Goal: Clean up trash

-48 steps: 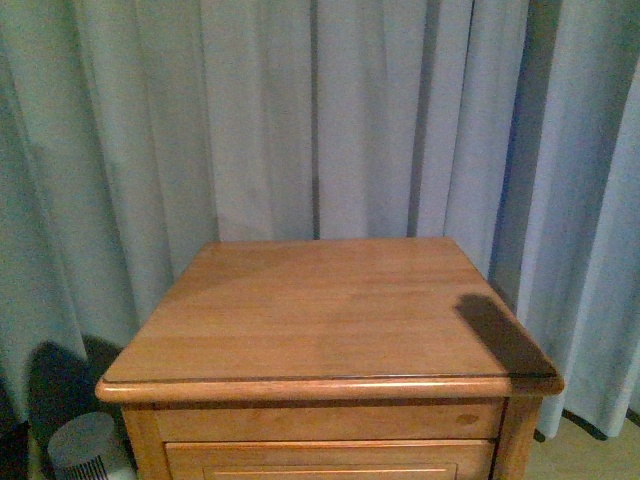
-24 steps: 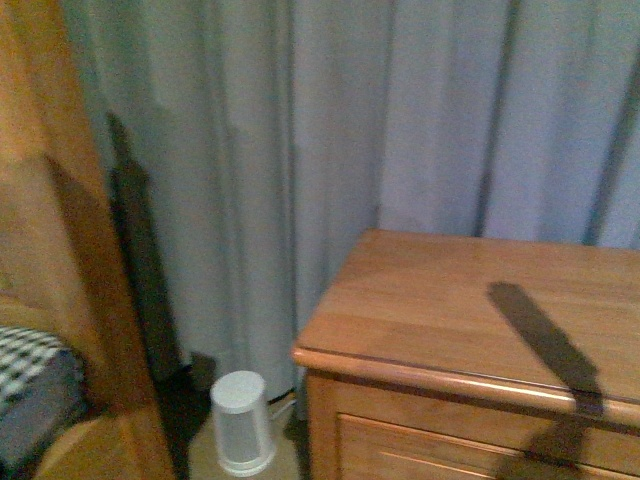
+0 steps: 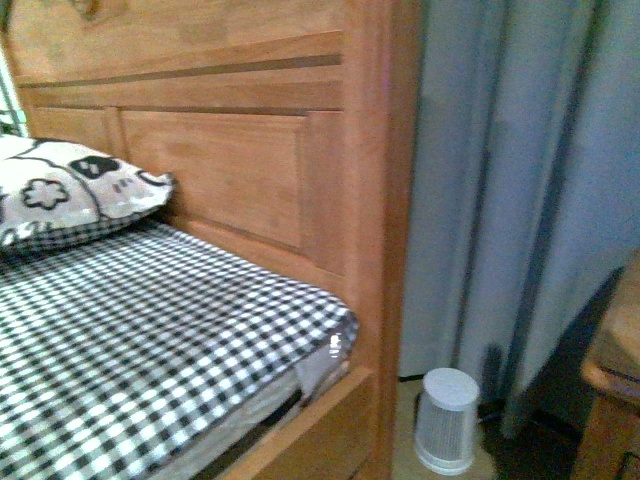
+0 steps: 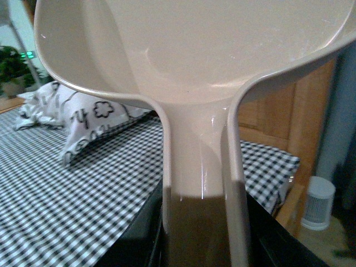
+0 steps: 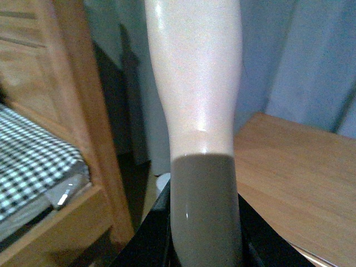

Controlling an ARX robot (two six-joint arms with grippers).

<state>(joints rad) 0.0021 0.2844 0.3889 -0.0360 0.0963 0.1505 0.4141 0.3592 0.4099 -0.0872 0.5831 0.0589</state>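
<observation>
The handle of a pink dustpan point(image 4: 211, 50) is seen clamped between the dark jaws of the left gripper point(image 4: 204, 240), with the pan's scoop spread wide just ahead of the fingertips. A pink brush handle point(image 5: 194, 83), grey at its lower end, is pinched in the right gripper point(image 5: 206, 236) and projects straight out from it. Beyond and below the left gripper a bed point(image 3: 150, 320) with a black-and-white checked sheet is shown, with a patterned pillow point(image 3: 70, 195) lying against the wooden headboard point(image 3: 240, 170). Past the bed's corner, a small white cylinder point(image 3: 447, 420) stands on the floor before a grey-blue curtain point(image 3: 520, 180). A wooden nightstand point(image 5: 300, 167) lies ahead of the right gripper. The trash cannot be located in any view.
</observation>
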